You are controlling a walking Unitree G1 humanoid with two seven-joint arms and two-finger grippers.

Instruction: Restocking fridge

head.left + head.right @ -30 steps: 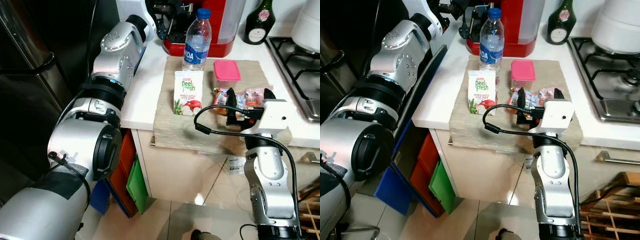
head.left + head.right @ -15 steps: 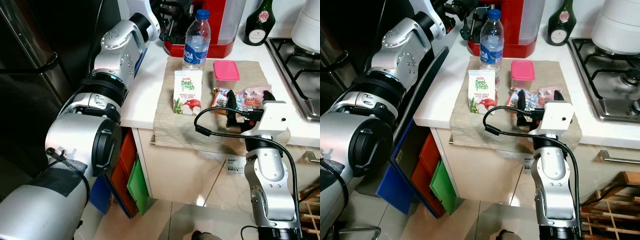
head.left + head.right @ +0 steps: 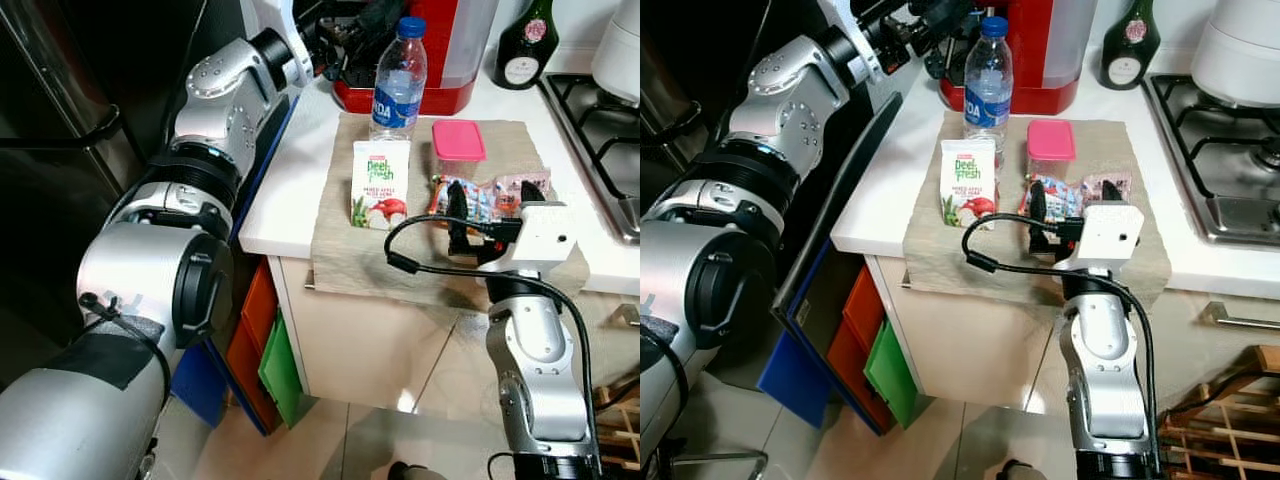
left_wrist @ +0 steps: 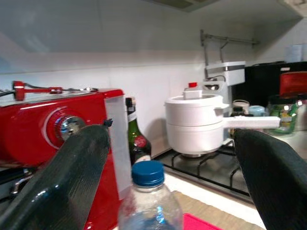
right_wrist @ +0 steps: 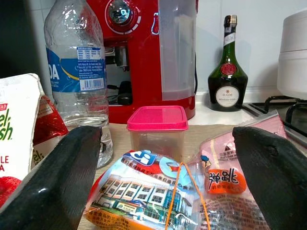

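A clear water bottle with a blue cap stands at the back of a beige mat on the white counter. My left gripper is open just left of the bottle's top, and the cap sits low between its fingers. In front stand a Deel Fresh juice carton and a pink-lidded tub. Snack packets lie to the right of the carton. My right gripper is open at the mat's front, its fingers to either side of the packets, not touching them.
A red coffee machine and a green bottle stand behind the mat. The gas hob with a white pot is at the right. The dark fridge is at the left. Coloured boards stand beside the counter's cabinet.
My left gripper has reached further right, up to the water bottle's top. The right gripper stays at the snack packets. The camera has shifted slightly.
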